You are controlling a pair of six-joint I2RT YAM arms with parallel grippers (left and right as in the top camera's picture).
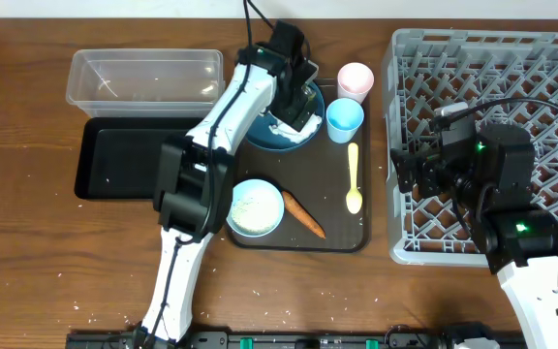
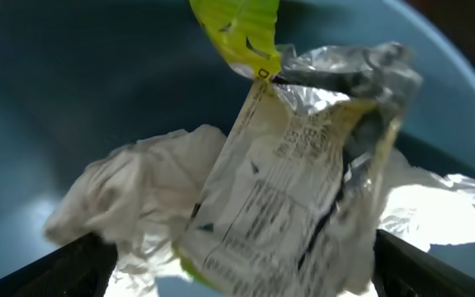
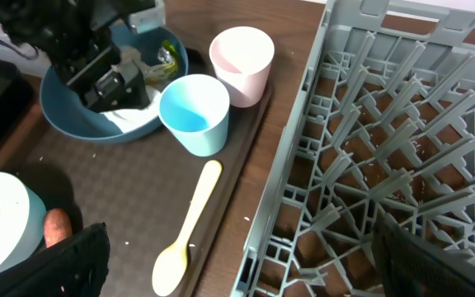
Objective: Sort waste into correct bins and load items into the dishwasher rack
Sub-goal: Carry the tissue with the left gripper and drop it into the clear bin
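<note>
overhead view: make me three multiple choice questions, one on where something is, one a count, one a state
1. Seen from overhead, where does the pale yellow plastic spoon lie relative to the small orange carrot?
A. to its left
B. to its right
C. across the top of it

2. How many cups stand on the dark-brown flat serving tray?
A. one
B. three
C. two

3. How is the round light blue plastic cup sitting?
A. upright, mouth up
B. tipped on its side
C. upside down

Answers:
1. B. The spoon lies nearer the rack side, apart from the carrot.
2. C. Only the round pink plastic cup and the light blue one are there.
3. A. The right wrist view looks down into its open mouth.
</note>
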